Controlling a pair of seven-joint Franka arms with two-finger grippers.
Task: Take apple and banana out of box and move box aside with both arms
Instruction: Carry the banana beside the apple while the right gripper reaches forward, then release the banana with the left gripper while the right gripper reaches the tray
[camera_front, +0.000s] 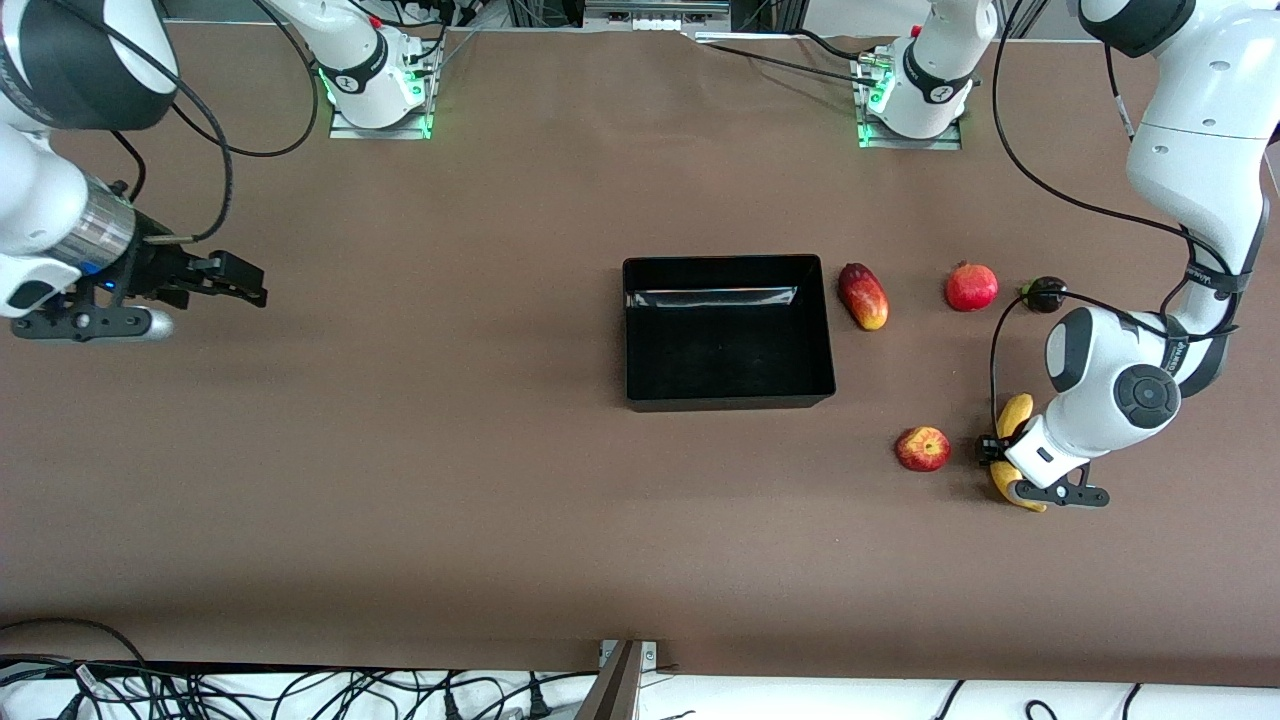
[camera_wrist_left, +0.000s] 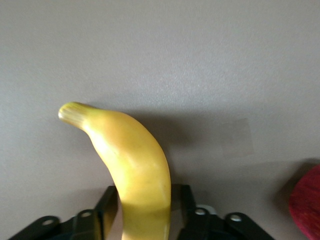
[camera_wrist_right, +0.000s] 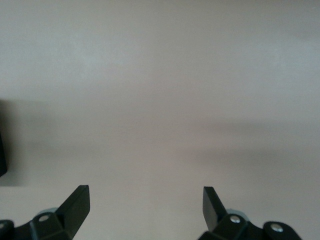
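The yellow banana (camera_front: 1016, 412) lies on the brown table toward the left arm's end. My left gripper (camera_front: 1003, 456) is down on it, its fingers opening at the banana's two sides; the left wrist view shows the banana (camera_wrist_left: 132, 160) between the fingers (camera_wrist_left: 111, 200). The red apple (camera_front: 923, 449) lies on the table beside the banana, toward the box; it shows as a red edge in the left wrist view (camera_wrist_left: 306, 200). The black box (camera_front: 728, 350) stands empty mid-table. My right gripper (camera_front: 245, 280) is open and empty above bare table at the right arm's end, where that arm is moving.
An oblong red-yellow fruit (camera_front: 863, 296) lies beside the box. A round red pomegranate (camera_front: 971, 287) and a small dark round thing (camera_front: 1045, 294) lie farther toward the left arm's end. Cables run along the table's near edge.
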